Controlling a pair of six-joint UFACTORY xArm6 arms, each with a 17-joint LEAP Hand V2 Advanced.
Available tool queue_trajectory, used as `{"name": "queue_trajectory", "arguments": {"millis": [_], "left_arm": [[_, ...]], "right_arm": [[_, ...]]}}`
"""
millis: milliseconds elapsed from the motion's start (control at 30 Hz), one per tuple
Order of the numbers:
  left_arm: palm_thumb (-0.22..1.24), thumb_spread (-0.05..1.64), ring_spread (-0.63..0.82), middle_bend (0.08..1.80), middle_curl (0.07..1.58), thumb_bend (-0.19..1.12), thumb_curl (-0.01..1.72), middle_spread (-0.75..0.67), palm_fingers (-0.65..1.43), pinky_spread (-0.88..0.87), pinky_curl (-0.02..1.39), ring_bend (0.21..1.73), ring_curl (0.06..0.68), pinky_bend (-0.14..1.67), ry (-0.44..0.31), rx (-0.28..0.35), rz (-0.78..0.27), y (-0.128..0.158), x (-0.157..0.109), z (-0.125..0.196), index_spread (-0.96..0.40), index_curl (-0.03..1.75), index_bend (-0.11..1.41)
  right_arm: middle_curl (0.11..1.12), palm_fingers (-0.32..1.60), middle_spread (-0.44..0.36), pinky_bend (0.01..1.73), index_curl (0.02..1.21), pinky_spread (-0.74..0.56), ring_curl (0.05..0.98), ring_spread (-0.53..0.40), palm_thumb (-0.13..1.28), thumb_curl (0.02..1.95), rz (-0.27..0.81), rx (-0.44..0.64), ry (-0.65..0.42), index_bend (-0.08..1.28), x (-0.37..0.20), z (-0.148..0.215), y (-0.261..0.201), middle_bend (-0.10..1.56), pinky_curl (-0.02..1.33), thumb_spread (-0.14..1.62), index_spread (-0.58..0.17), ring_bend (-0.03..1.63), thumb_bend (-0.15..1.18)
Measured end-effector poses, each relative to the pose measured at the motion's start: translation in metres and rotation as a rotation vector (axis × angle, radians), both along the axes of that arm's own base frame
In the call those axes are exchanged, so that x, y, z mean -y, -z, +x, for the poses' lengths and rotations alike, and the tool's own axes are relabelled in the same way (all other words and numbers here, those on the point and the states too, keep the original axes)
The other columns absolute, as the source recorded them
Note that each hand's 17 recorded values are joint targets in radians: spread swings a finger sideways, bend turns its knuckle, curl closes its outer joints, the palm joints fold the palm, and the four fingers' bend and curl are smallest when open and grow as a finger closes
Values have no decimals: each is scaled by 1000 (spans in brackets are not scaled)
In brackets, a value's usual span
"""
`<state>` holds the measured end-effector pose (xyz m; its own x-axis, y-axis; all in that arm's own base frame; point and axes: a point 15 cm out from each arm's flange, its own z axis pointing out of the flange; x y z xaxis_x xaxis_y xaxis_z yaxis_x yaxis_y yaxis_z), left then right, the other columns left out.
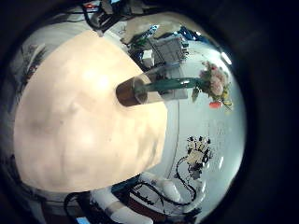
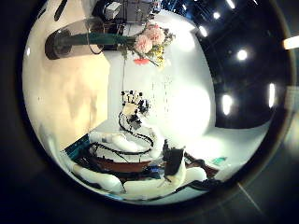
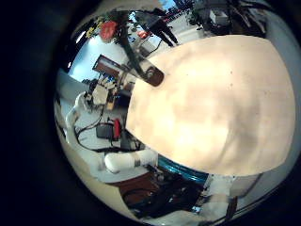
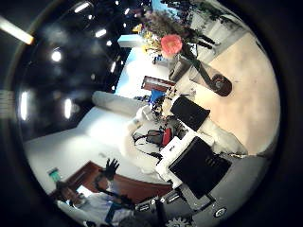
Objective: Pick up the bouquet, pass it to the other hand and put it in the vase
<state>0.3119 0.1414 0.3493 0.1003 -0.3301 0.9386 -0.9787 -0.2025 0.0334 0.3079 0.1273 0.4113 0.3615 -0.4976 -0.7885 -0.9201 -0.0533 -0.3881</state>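
Glass vase (image 1: 140,91) stands on the pale wooden table (image 1: 75,121) with the bouquet (image 1: 215,84) already in it, stems down, blooms (image 2: 149,39) above the rim. From my left palm views a hand (image 2: 133,103) hangs well apart from the vase, fingers spread loosely. The other hand's fingers are spread too.

All four palm cameras are close to the table (image 1: 75,112), sharing the nearby vase (image 1: 138,91).

Bouquet (image 1: 213,84) w/ pink flowers stands upright in clear vase (image 1: 138,91) on table.
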Motion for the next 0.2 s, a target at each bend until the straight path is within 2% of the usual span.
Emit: {"name": "queue_trajectory", "arguments": {"millis": [200], "left_arm": [[73,821,727,157,189,-35,338,602,-156,847,194,433,147,246,4,-23,93,-8,44,-48,52,169,124]], "right_arm": [[352,451,-20,520,363,493,157,59,676,482,-62,-14,-8,189,9,-9,19,218,155,1031,-405,577,-23]]}}
